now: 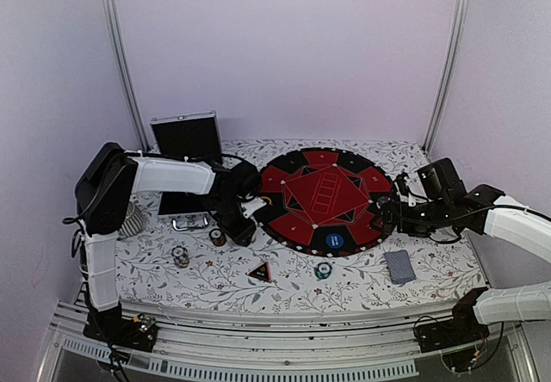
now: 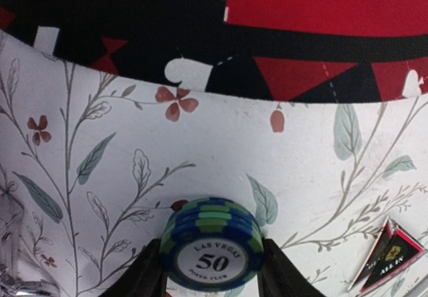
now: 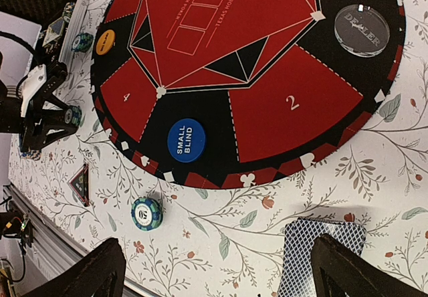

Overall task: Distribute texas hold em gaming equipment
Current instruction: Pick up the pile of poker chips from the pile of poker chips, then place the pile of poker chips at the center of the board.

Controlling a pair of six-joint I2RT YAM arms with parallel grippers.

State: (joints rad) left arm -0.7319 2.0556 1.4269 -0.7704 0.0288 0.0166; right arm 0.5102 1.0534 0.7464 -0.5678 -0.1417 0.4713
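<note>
Mat (image 3: 267, 130): red and black wedges, white dashed lines. Tablecloth (image 2: 221, 150): white, grey-green leaves, red blossoms. Chip stack (image 2: 211, 243): blue-green striped edge, white centre. Small-blind button (image 1: 335, 241), mat's 6 o'clock from top: blue, white lettering. Card deck (image 3: 319, 250): blue cross-hatched back.

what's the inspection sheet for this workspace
surface: floral cloth under round red-black mat
job's things: blue button, orange button, dealer button on mat; loose chip stack, card deck, triangle on cloth
clutter: black case behind left arm
grippers: left gripper shut on held chip stack; right gripper open, empty
cables: black leads along arms
surroundings: white walls, metal posts
</note>
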